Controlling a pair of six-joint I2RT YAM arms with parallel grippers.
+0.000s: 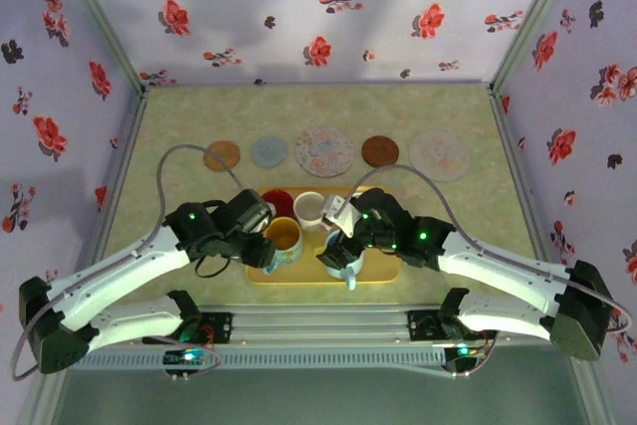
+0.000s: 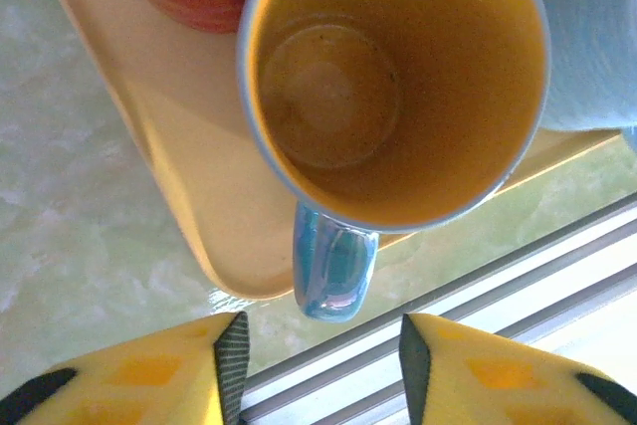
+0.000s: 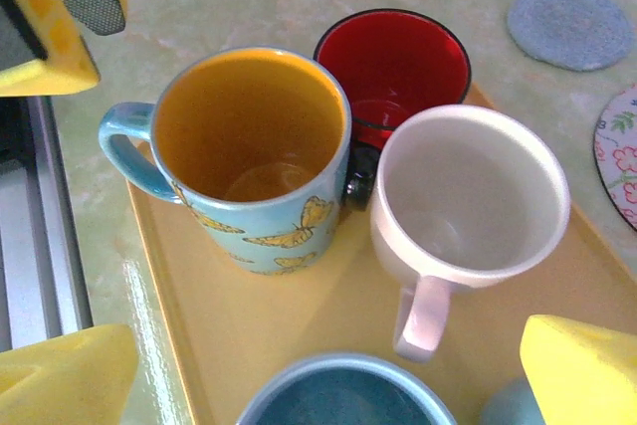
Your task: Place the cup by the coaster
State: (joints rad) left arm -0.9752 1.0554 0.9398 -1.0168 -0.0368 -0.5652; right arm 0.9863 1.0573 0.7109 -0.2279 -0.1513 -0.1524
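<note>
The left claw (image 2: 323, 350) is half open and holds nothing. The butterfly cup (image 2: 388, 97) stands on the near left of the yellow tray (image 2: 189, 196), with its handle just beyond the claw's tips. The right claw (image 3: 328, 365) is wide open and empty.

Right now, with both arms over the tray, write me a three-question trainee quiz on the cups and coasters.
1. Count: how many coasters lie in the row beyond the yellow tray?
2. True or false: the red cup stands on the tray.
3. Pick one: the open left gripper lines up with the handle of
A. the red cup
B. the butterfly mug
C. a coaster

Key: 1. five; 2. true; 3. B
</note>
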